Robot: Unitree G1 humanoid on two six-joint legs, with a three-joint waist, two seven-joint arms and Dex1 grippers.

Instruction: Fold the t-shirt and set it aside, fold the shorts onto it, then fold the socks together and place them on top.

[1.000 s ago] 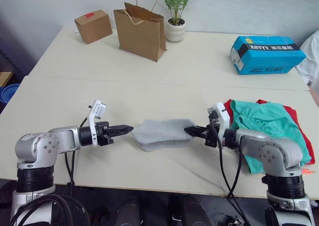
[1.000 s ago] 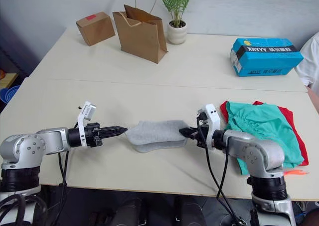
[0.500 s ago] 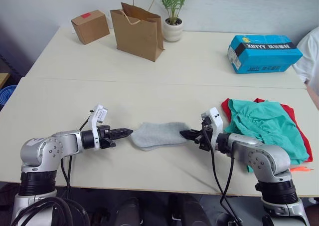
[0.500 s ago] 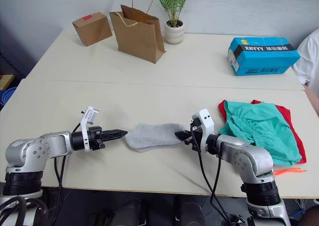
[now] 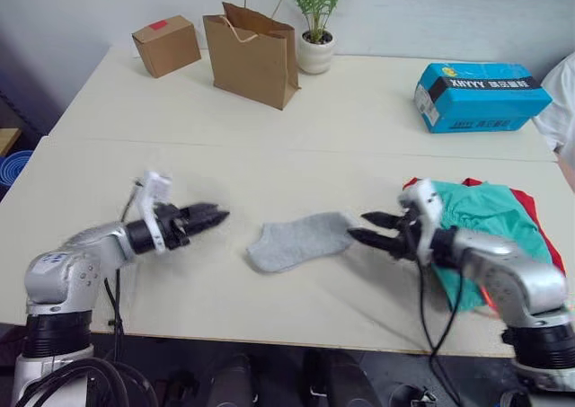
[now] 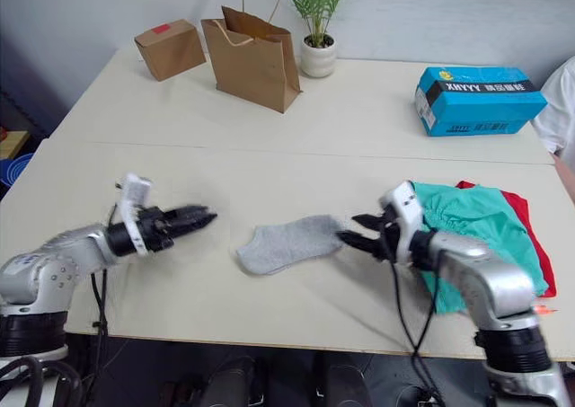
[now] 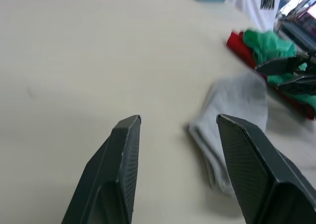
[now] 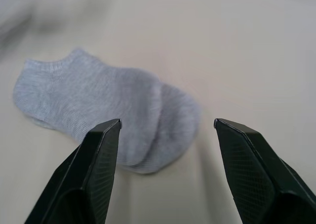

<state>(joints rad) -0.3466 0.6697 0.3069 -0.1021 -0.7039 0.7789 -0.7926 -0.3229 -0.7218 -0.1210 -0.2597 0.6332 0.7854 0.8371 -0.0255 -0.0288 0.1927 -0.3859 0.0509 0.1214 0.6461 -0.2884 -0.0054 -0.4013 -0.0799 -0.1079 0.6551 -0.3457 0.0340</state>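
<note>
The light grey socks [image 5: 296, 243] lie flat on the table between my two grippers, one laid over the other, and they also show in the right wrist view [image 8: 108, 110]. My left gripper [image 5: 220, 214] is open, a short way left of the socks and not touching them. My right gripper [image 5: 359, 227] is open just right of the toe end, with nothing between its fingers [image 8: 101, 150]. The teal shorts [image 5: 485, 214] lie folded on the red t-shirt [image 5: 532, 211] at the right edge, behind my right arm.
At the back of the table stand a cardboard box [image 5: 166, 45], a brown paper bag [image 5: 254, 55], a potted plant [image 5: 316, 30] and a blue box [image 5: 481, 95]. A person in a white shirt [image 5: 564, 101] is at the far right. A seam [image 5: 269, 145] crosses the table.
Both grippers were shut on the ends of the socks and have opened and drawn apart. The socks now rest free on the table.
</note>
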